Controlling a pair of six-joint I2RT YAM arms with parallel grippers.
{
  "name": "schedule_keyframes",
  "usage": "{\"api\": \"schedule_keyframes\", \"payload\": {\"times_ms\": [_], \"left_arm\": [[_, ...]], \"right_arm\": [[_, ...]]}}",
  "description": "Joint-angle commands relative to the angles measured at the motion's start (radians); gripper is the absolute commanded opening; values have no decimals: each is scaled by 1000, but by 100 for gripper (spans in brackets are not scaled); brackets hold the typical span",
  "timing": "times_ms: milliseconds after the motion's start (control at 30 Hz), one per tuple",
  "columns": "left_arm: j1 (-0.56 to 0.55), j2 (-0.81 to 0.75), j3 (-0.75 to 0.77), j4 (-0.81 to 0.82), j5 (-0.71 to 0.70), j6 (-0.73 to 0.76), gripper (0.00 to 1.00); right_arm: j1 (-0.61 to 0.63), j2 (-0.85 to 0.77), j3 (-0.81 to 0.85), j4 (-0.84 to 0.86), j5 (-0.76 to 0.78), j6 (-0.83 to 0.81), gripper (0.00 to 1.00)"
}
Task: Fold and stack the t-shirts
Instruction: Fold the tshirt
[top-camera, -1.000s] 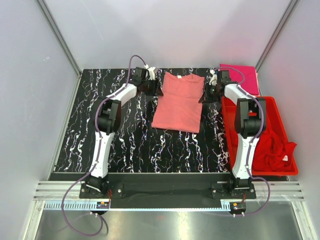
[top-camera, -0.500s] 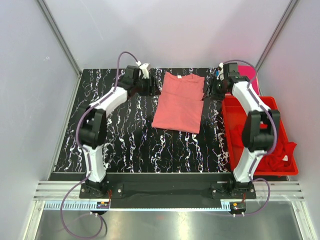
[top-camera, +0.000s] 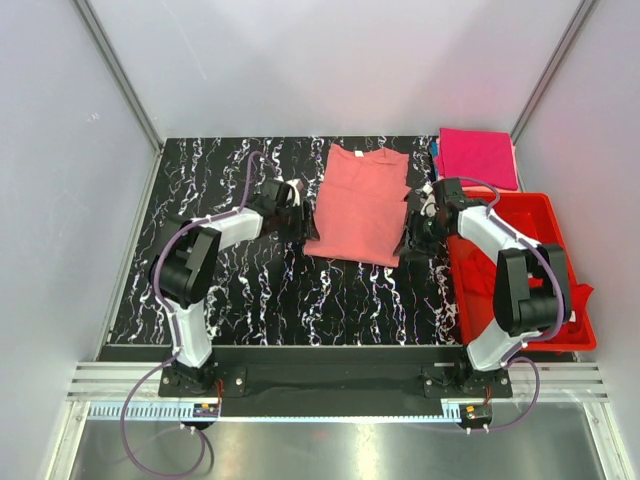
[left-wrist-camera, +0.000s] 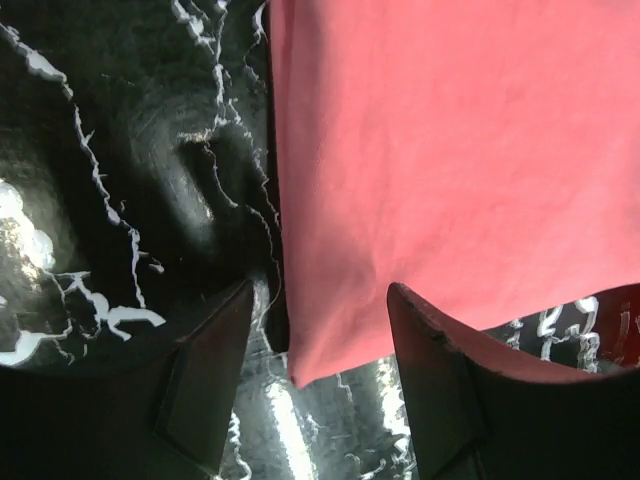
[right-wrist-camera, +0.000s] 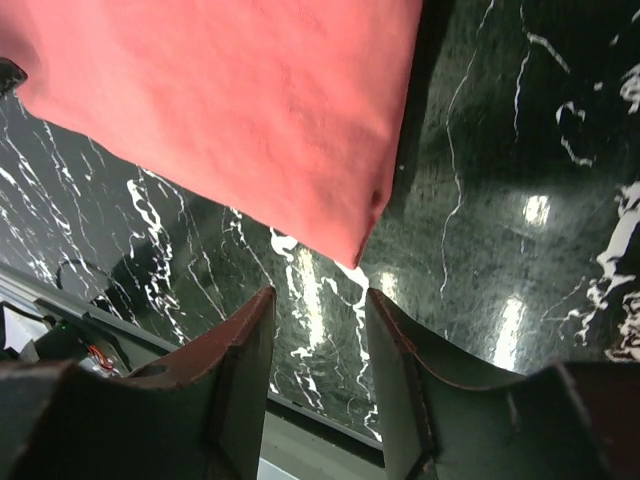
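A salmon-pink t-shirt (top-camera: 358, 205) lies flat, sides folded in, at the table's back middle. My left gripper (top-camera: 302, 223) is open and empty just left of its near left corner, which shows between the jaws in the left wrist view (left-wrist-camera: 330, 340). My right gripper (top-camera: 412, 238) is open and empty just right of its near right corner (right-wrist-camera: 355, 235). A folded magenta-pink t-shirt (top-camera: 478, 158) lies at the back right. A crumpled red t-shirt (top-camera: 545, 290) lies in the red plastic bin (top-camera: 580, 345).
The black marbled table (top-camera: 250, 290) ends at a metal rail at the near edge. Grey walls close in the back and both sides. The bin stands along the table's right edge, next to my right arm.
Both grippers have moved from about the middle of the shirt's sides toward me to its near corners. The shirt has not moved.
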Motion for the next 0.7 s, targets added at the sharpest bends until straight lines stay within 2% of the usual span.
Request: {"api": "schedule_keyframes", "payload": {"times_ms": [0, 167, 233, 300, 433, 467, 567, 667], "left_arm": [[4, -64, -20, -5, -71, -71, 64], [4, -177, -72, -6, -39, -69, 65], [4, -184, -47, -34, -63, -22, 71], [6, -130, -17, -86, -48, 18, 71], [3, -43, 13, -98, 38, 21, 60], [3, -35, 13, -105, 36, 18, 55], [-2, -15, 11, -147, -16, 18, 52], [-5, -27, -21, -114, -1, 4, 51]], "right_arm": [[6, -96, -15, 25, 4, 18, 49], [6, -133, -38, 26, 1, 37, 48], [6, -143, -61, 52, -11, 50, 48], [6, -140, -86, 81, -11, 66, 50], [6, -143, -104, 98, -27, 80, 50], [6, -152, -109, 97, -24, 78, 50], [6, -185, -115, 80, -19, 78, 50], [6, -193, -156, 103, -22, 107, 51]]}}
